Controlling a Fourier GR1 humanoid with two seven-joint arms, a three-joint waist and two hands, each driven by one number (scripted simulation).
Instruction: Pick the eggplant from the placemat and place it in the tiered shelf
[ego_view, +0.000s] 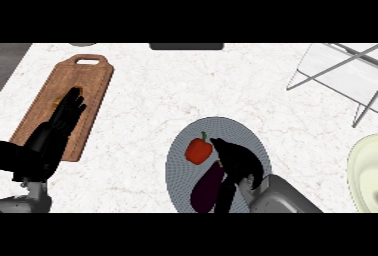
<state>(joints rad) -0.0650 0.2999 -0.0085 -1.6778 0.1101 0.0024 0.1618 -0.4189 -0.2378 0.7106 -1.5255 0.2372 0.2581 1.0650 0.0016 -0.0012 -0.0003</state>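
Note:
A dark purple eggplant (207, 187) lies lengthwise on the grey oval placemat (245, 136), near the counter's front edge. Just above it on the mat sits a red bell pepper (198, 150). My right hand (238, 159) is just right of the eggplant's upper end, which still shows. Its fingers are relaxed, and one runs straight down the eggplant's right side; I see none curled round it. The wire tiered shelf (336, 75) stands at the back right, well apart from the hand. My left hand (65, 116) rests open at the left.
A wooden cutting board (87, 75) lies under my left hand's fingers at the left. A pale green plate (365, 172) shows at the right edge, below the shelf. A dark object (186, 46) sits at the counter's back edge.

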